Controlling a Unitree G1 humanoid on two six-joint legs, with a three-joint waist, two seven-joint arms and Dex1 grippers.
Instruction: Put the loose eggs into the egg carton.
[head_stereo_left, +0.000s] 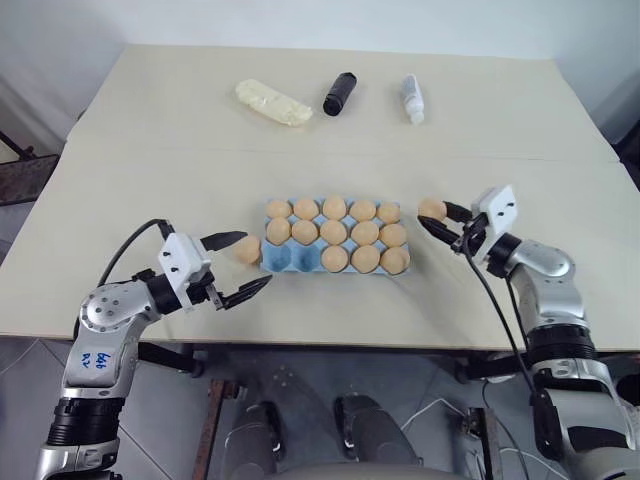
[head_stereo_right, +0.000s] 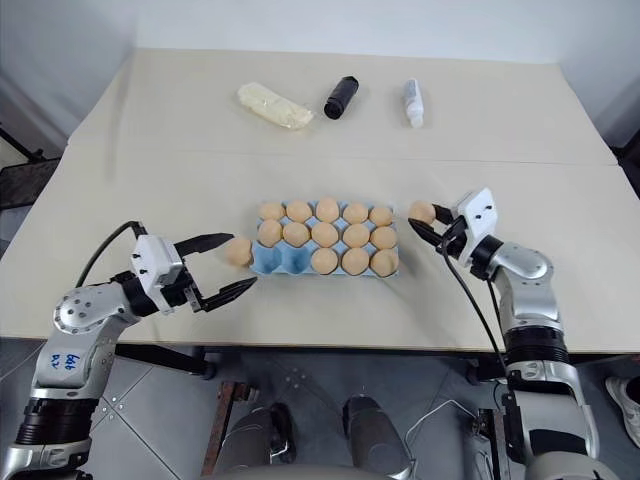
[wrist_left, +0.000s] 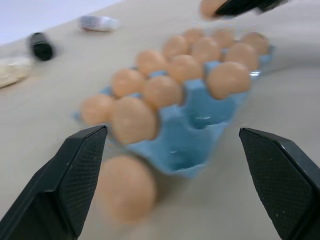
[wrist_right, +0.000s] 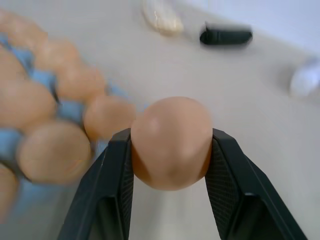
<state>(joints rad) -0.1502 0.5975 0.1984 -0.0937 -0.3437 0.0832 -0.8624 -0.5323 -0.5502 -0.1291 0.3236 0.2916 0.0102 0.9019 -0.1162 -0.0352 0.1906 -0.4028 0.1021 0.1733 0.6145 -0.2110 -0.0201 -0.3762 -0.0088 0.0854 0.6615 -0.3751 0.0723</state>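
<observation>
Lower left of frame, my left hand (head_stereo_left: 238, 264) hangs wide open beside a loose egg (head_stereo_left: 247, 249) touching the egg carton (head_stereo_left: 290, 257), while my right hand (head_stereo_left: 440, 221) clamps another egg (head_stereo_left: 432, 209) right of the carton, presumably bound for an empty cup.

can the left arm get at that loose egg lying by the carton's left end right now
Probably yes. The left gripper stands open, its fingers either side of the loose egg on the table, with nothing between them. The egg carton sits right beside the egg, so the far finger has little room.
</observation>
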